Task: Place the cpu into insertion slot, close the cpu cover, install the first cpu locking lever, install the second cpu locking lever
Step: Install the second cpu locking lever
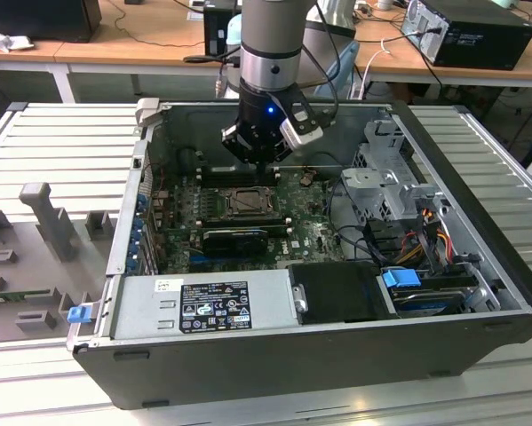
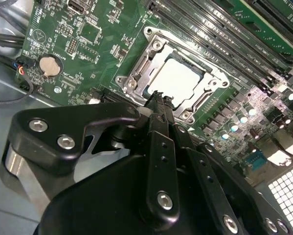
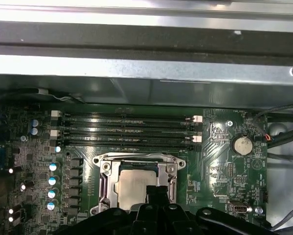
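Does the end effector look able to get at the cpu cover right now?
Probably yes: the end effector hangs just above the cpu cover, which lies closed over the cpu, nothing between.

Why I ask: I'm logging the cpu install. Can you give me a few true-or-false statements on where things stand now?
The cpu lies in the insertion slot. True.
The cpu cover stands upright, open. False: it lies flat, framing the cpu.
The hand hangs far from the cpu. False: its tip is at the cover's edge.
A round coin cell sits on the green motherboard. True.
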Robot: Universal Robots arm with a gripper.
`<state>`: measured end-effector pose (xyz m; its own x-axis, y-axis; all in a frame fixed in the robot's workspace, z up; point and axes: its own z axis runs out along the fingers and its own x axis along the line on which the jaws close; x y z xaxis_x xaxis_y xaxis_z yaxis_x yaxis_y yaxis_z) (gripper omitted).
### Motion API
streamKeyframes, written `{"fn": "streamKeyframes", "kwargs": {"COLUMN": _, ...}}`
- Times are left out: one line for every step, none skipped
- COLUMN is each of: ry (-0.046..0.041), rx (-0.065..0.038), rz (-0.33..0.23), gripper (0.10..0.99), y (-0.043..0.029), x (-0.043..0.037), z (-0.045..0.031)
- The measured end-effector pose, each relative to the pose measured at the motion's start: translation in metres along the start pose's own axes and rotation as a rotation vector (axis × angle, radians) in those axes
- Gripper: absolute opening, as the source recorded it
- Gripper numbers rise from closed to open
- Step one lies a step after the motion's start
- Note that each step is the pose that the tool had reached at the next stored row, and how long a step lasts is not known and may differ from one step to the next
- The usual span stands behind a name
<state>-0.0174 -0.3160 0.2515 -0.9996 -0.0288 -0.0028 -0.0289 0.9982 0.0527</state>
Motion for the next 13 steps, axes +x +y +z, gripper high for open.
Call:
{"fn": "streamKeyframes", "kwargs": {"ry": 0.0001, "rx": 0.0, "rz": 0.0, "gripper": 0.106, "y": -0.0003, "x": 0.0, "z": -0.0003}}
{"fn": "streamKeyframes", "kwargs": {"ry": 0.0001, "rx": 0.0, "rz": 0.0, "gripper": 0.106, "y": -0.0004, "x": 0.0, "z": -0.0009}}
{"fn": "streamKeyframes", "kwargs": {"ry": 0.0, "rx": 0.0, "rz": 0.0, "gripper": 0.106, "y": -0.0003, "x": 0.0, "z": -0.0026}}
{"fn": "streamKeyframes", "kwargs": {"ry": 0.0, "rx": 0.0, "rz": 0.0, "gripper": 0.106, "y": -0.0002, "x": 0.0, "z": -0.0047}}
{"fn": "streamKeyframes", "kwargs": {"ry": 0.0, "rx": 0.0, "rz": 0.0, "gripper": 0.106, "y": -0.0001, "x": 0.0, "z": -0.007}}
{"fn": "streamKeyframes", "kwargs": {"ry": 0.0, "rx": 0.0, "rz": 0.0, "gripper": 0.106, "y": 0.0, "x": 0.0, "z": -0.0087}}
{"fn": "streamKeyframes", "kwargs": {"ry": 0.0, "rx": 0.0, "rz": 0.0, "gripper": 0.106, "y": -0.0001, "x": -0.0001, "z": -0.0097}}
{"fn": "streamKeyframes", "kwargs": {"ry": -0.0001, "rx": 0.0, "rz": 0.0, "gripper": 0.106, "y": -0.0004, "x": -0.0001, "z": -0.0097}}
{"fn": "streamKeyframes", "kwargs": {"ry": 0.0, "rx": 0.0, "rz": 0.0, "gripper": 0.106, "y": -0.0008, "x": -0.0001, "z": -0.0097}}
{"fn": "streamKeyframes", "kwargs": {"ry": 0.0, "rx": 0.0, "rz": 0.0, "gripper": 0.106, "y": -0.0015, "x": 0.0, "z": -0.0098}}
{"fn": "streamKeyframes", "kwargs": {"ry": 0.0, "rx": 0.0, "rz": 0.0, "gripper": 0.106, "y": -0.0021, "x": 0.0, "z": -0.0098}}
{"fn": "streamKeyframes", "kwargs": {"ry": 0.0, "rx": 0.0, "rz": 0.0, "gripper": 0.106, "y": -0.0034, "x": 0.0001, "z": -0.0097}}
{"fn": "streamKeyframes", "kwargs": {"ry": 0.0, "rx": 0.0, "rz": 0.0, "gripper": 0.106, "y": -0.0044, "x": 0.0001, "z": -0.0097}}
